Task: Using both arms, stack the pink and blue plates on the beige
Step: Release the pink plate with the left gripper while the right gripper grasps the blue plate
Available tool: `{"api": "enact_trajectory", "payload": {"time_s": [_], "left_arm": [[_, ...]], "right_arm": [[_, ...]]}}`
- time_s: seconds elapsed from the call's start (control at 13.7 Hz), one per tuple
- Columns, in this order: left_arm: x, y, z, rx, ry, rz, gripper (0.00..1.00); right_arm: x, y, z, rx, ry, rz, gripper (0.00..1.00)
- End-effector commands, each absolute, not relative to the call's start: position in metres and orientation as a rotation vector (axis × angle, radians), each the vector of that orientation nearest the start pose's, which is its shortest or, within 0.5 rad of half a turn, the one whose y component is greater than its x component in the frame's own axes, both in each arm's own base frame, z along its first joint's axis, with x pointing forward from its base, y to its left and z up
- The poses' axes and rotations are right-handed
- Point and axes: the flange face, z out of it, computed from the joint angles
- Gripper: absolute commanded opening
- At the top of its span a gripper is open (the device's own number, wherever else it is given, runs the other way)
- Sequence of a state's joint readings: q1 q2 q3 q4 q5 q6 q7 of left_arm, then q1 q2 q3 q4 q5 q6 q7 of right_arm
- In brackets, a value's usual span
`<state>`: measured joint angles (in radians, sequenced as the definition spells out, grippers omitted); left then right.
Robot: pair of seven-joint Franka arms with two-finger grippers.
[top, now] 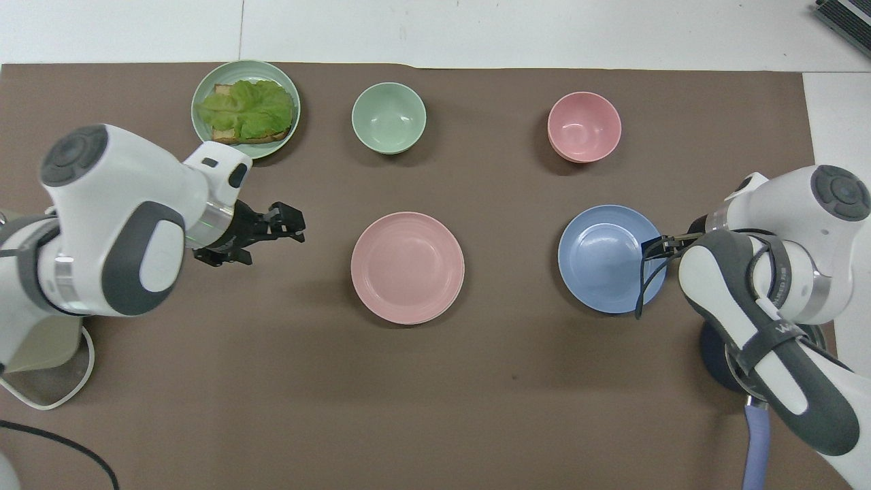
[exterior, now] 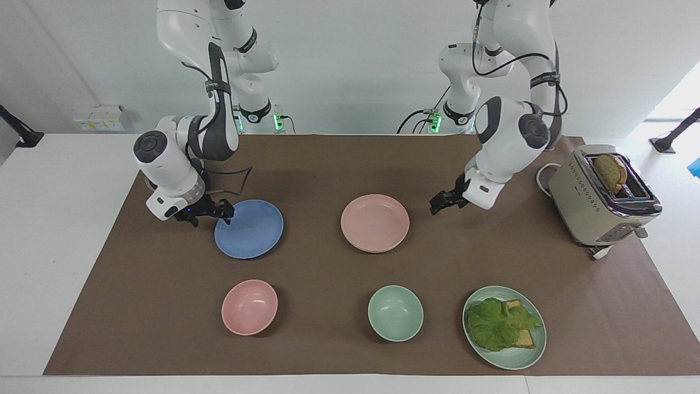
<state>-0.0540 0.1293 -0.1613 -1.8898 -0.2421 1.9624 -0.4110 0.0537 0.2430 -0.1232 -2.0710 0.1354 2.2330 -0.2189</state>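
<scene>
The pink plate point(exterior: 375, 221) point(top: 407, 265) lies on the beige plate point(exterior: 383, 250), of which only a thin rim shows beneath it. Beside them, toward the right arm's end, lies the blue plate point(exterior: 249, 230) point(top: 605, 262), flat on the brown mat. My left gripper point(exterior: 439, 206) point(top: 294, 223) hangs open and empty over bare mat between the pink plate and the toaster. Down at the blue plate's rim is my right gripper point(exterior: 223, 212) point(top: 654, 246), open, on the side nearer the right arm's end. Whether it touches the rim I cannot tell.
A pink bowl point(exterior: 249, 306), a green bowl point(exterior: 395, 313) and a green plate with lettuce and bread point(exterior: 504, 326) stand along the edge farthest from the robots. A beige toaster point(exterior: 601, 194) holds bread at the left arm's end. A dark pot point(top: 714, 347) sits under the right arm.
</scene>
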Motion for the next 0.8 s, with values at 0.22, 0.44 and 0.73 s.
{"api": "enact_trajectory", "payload": {"time_s": [0.22,0.44,0.73], "left_arm": [[0.574,-0.045,0.505,-3.193,-0.298,0.1,1.0],[0.576,-0.007,0.529,-3.155,-0.201,0.077,1.0],[0.576,0.006,0.568,-3.11,-0.145,0.057,1.0]], "right_arm": [[0.569,-0.044,0.291,-3.012,-0.212,0.101,1.0],[0.569,-0.043,0.292,-3.012,-0.21,0.101,0.83],[0.571,-0.039,0.294,-3.01,-0.212,0.102,0.15]]}}
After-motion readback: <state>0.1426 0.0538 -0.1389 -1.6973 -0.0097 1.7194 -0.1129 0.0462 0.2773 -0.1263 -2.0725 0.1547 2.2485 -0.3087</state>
